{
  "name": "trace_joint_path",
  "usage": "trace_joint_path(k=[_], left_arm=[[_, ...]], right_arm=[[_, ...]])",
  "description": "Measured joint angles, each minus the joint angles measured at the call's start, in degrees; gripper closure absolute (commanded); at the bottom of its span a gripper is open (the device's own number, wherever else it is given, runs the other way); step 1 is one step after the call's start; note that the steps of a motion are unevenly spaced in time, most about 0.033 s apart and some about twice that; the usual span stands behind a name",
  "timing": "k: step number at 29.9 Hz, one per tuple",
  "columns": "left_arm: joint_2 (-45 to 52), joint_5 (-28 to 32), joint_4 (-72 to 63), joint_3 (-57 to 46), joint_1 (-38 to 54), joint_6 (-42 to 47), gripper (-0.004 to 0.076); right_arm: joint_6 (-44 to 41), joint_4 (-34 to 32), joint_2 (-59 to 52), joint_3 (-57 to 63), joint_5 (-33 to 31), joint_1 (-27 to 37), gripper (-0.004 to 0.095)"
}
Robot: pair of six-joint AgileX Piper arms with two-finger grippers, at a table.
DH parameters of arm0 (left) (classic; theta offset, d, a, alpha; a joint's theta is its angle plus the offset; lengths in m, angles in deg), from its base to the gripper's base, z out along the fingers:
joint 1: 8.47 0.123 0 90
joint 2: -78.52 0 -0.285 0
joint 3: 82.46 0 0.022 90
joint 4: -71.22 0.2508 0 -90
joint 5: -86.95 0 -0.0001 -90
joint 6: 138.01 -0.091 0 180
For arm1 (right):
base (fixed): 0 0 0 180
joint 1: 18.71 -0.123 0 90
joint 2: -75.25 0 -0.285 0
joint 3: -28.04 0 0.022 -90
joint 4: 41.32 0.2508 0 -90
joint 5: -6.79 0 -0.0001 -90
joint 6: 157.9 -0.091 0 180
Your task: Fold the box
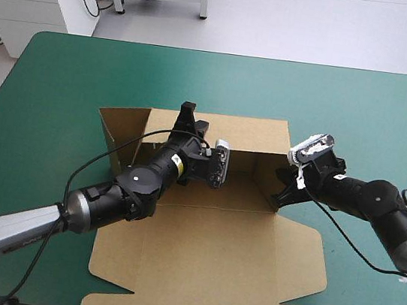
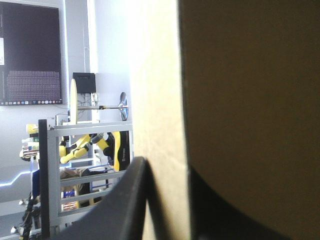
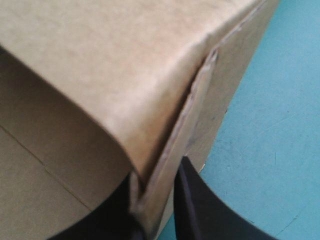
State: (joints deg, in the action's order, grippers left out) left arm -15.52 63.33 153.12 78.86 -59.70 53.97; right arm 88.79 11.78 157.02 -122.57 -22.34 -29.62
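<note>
Box (image 1: pixel 208 229): walls (image 1: pixel 258 141) partly up. Left claw (image 2: pixel 167 167) and right claw (image 3: pixel 157 170) both clenched on opposite walls. Square both evenly before tucking.

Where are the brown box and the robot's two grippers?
box (image 1: pixel 211 260), high view, on its flat lid.
left gripper (image 1: pixel 188 112), high view, between its fingertips at the far wall.
right gripper (image 1: pixel 282 194), high view, between its fingertips at the side wall.

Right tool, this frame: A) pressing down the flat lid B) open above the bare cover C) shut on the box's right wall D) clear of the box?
C: in the right wrist view the right tool is all but shut, with a wall edge of the box pinched in it.
</note>
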Motion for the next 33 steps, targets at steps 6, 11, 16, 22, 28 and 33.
trace_joint_path(k=[6,11,16,22,28,33], left_arm=[[1.7,3.65,-2.84,-1.17,-4.79,0.13,0.0164],[4.3,0.47,-3.5,-1.21,-9.98,0.13,0.0164],[6.68,-9.72,-4.29,-1.21,-16.58,0.13,0.0164],[10.65,-12.85,-5.09,-1.21,-24.44,0.13,0.0176],[11.28,-14.07,-5.14,-1.21,-27.7,-0.06,0.0581],[11.28,-14.55,-5.67,0.22,-27.76,-0.65,0.0704]], right_arm=[[-1.26,0.5,0.25,0.0,1.76,0.0,0.0925],[-1.26,0.9,0.25,0.0,1.32,-0.11,0.0925],[-1.26,1.15,0.25,0.0,1.51,-0.18,0.0926],[-1.52,1.52,0.25,0.0,2.72,-0.18,0.0927],[-1.52,1.52,0.25,0.0,3.1,-0.18,0.0927],[-1.52,1.52,0.25,0.0,3.14,-0.18,0.0928]])
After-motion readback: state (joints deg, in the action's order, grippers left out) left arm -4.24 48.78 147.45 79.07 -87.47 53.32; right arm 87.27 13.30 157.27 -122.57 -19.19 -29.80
